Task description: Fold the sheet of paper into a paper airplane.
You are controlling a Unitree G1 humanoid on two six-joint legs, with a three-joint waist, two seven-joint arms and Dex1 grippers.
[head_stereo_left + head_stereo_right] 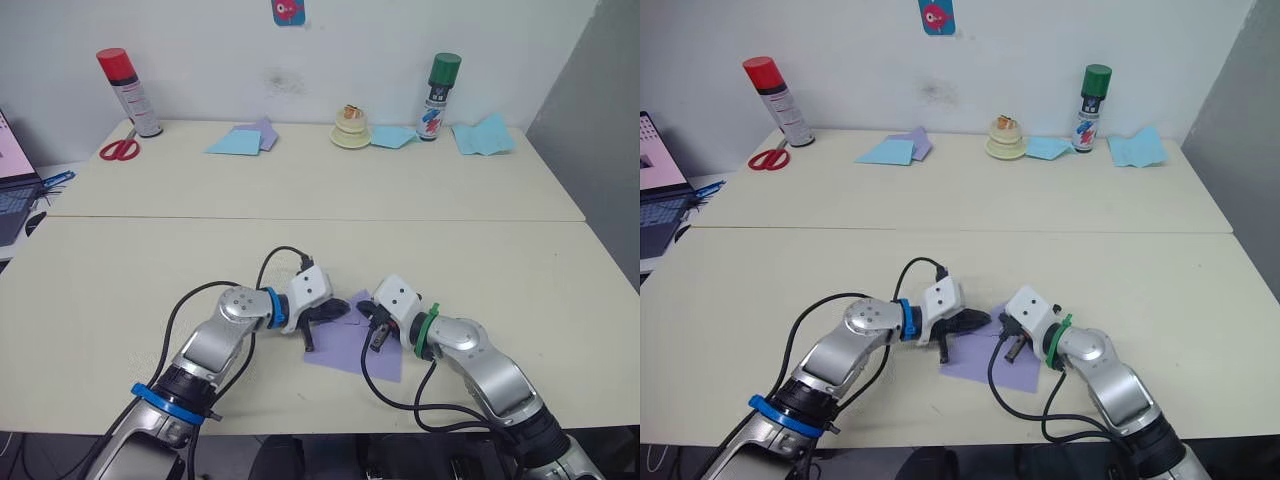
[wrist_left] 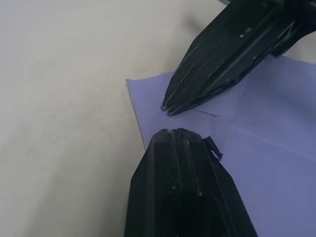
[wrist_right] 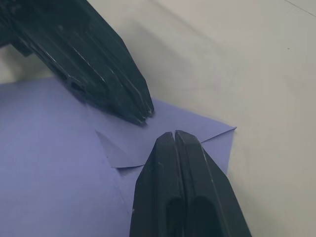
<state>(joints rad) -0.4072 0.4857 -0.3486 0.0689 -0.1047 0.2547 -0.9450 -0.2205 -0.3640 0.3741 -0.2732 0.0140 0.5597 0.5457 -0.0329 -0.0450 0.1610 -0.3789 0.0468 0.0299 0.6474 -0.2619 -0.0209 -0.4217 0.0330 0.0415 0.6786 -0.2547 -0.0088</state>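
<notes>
The sheet of paper (image 1: pixel 345 352) is lavender-purple and lies flat near the table's front edge, with a crease across it. One corner is turned in as a small triangular flap (image 3: pixel 118 148). My left gripper (image 1: pixel 338 310) reaches in from the left and is shut, its tip (image 2: pixel 173 134) resting on the paper near that corner. From the right comes my right gripper (image 1: pixel 377 338), also shut, with its tip (image 3: pixel 174 136) on the paper. The two tips face each other a short gap apart, over the flap. Neither gripper holds anything.
At the back stand a red-capped spray can (image 1: pixel 128 92), red scissors (image 1: pixel 120 150), light blue papers (image 1: pixel 235 142) with a lavender scrap (image 1: pixel 264 130), a small cream dish (image 1: pixel 351 132), a green-capped can (image 1: pixel 438 97) and more blue papers (image 1: pixel 484 136). A laptop (image 1: pixel 15 190) sits at the left.
</notes>
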